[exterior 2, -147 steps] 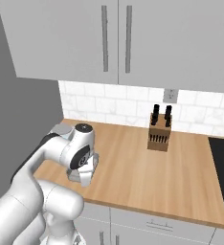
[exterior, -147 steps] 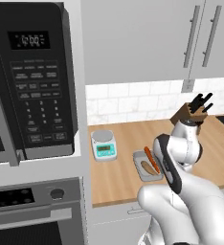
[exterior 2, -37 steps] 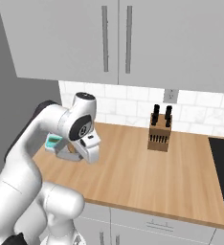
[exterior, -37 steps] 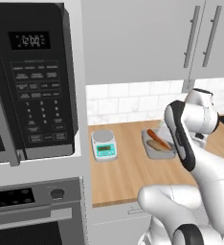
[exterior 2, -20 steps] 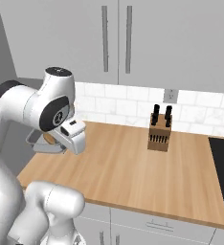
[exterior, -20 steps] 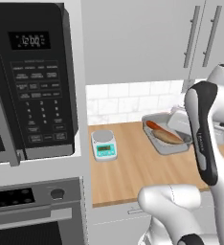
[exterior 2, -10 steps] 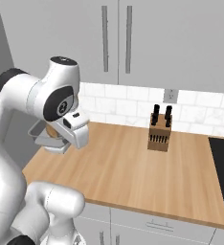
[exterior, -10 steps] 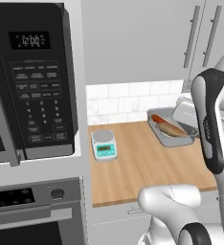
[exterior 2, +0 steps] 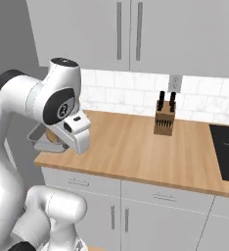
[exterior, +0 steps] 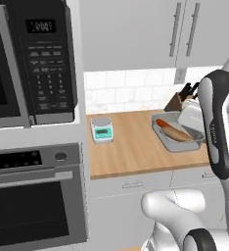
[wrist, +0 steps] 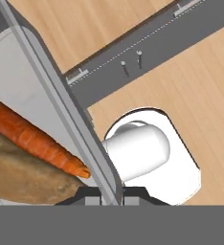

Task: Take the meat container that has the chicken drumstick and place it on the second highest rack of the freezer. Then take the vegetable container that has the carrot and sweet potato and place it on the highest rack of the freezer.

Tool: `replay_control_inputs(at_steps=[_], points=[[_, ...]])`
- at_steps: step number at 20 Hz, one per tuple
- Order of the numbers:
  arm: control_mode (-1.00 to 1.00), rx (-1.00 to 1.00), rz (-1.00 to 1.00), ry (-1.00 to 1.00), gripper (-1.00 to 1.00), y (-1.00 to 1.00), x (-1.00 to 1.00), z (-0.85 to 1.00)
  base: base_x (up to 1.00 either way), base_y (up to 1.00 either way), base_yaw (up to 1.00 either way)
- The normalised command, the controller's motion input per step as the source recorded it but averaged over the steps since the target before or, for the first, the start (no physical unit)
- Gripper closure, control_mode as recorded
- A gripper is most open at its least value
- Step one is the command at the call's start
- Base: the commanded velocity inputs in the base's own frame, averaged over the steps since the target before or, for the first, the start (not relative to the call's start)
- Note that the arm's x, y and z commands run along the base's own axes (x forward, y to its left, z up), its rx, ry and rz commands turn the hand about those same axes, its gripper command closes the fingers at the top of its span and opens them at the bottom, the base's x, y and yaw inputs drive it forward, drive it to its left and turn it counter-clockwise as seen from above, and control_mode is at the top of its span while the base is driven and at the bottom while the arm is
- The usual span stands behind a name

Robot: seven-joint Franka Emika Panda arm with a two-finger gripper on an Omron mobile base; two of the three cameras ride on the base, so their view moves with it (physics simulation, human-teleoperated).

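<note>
You're gripping the shallow grey rectangular vegetable container [exterior: 177,138] by its rim; the two-finger gripper [wrist: 111,194] is clamped tight on the thin wall, one finger on each side. The container is hanging tilted in the air in front of the wooden countertop [exterior: 131,147], clear of it. Inside it, the orange carrot [wrist: 35,138] is lying just beside the brown sweet potato [wrist: 28,179], with its tip near the gripped wall. On the countertop, the small teal-and-white kitchen scale [exterior: 102,130] is sitting well left of the container, and the wooden knife block with black handles [exterior 2: 164,119] is standing behind the container, by the white tile backsplash [exterior: 131,93].
</note>
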Motion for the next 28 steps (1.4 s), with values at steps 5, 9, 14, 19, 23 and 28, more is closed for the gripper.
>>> replay_control_inputs(at_steps=[5, 9, 14, 19, 23, 28], points=[[1.00, 0.00, 0.00, 0.00, 1.00, 0.00, 0.00, 0.00, -0.93, 0.69, 0.03], [1.00, 0.00, 0.00, 0.00, 1.00, 0.00, 0.00, 0.00, -0.26, 1.00, 0.05], [1.00, 0.00, 0.00, 0.00, 1.00, 0.00, 0.00, 0.00, -0.03, 1.00, 0.06], [1.00, 0.00, 0.00, 0.00, 1.00, 0.00, 0.00, 0.00, -0.01, 1.00, 0.08], [1.00, 0.00, 0.00, 0.00, 1.00, 0.00, 0.00, 0.00, -0.08, 1.00, 0.08], [1.00, 0.00, 0.00, 0.00, 1.00, 0.00, 0.00, 0.00, -0.09, 1.00, 0.04]])
